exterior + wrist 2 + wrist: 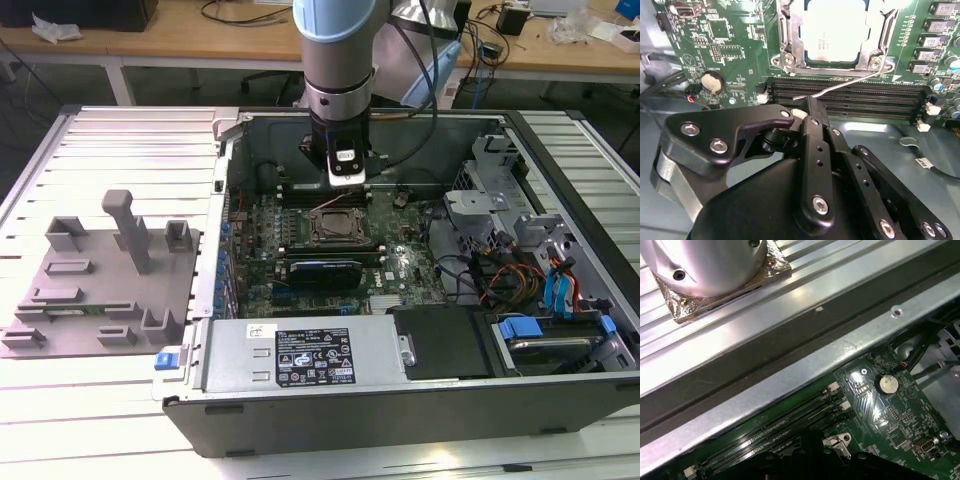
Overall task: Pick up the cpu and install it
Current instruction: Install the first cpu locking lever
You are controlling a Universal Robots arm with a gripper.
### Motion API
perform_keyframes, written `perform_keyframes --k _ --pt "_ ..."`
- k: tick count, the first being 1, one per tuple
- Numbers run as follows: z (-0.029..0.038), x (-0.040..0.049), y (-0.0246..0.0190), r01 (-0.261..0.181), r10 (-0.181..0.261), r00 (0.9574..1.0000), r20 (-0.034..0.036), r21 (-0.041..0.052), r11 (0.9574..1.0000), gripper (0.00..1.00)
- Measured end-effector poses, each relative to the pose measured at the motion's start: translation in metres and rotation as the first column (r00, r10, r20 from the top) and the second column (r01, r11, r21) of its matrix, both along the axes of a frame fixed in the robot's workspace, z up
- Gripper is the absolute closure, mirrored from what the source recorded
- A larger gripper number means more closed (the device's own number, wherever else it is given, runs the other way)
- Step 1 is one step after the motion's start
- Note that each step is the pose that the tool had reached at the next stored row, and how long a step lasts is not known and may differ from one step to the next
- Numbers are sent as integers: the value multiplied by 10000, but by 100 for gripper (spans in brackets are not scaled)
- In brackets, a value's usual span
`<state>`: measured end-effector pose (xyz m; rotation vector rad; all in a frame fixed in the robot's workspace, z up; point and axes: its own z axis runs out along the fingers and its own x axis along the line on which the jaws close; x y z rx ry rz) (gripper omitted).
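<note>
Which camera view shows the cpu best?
The second wrist view: the cpu appears large, its silvery top plate lying inside the socket frame. In the exterior view the socket area looks small beneath the gripper, and I cannot make out the chip.

Your arm is hanging straight down into the frame in the exterior view, its pale blue-grey upper segment giving way to a silver wrist ring and then a black tool mount. Your gripper is pointing downward at the end of it, with a small white-faced block sitting on the side facing the camera. In the second wrist view your gripper is showing its black linkages folded inward, and the fingers are lying drawn together into one narrow tip with nothing gripped between them.
</note>
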<state>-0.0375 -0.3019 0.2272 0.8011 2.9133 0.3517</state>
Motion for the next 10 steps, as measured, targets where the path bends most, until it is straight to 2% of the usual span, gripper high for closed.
perform_keyframes --k 10 --pt "-74 -47 -12 377 -377 9993 0 -1 9993 89"
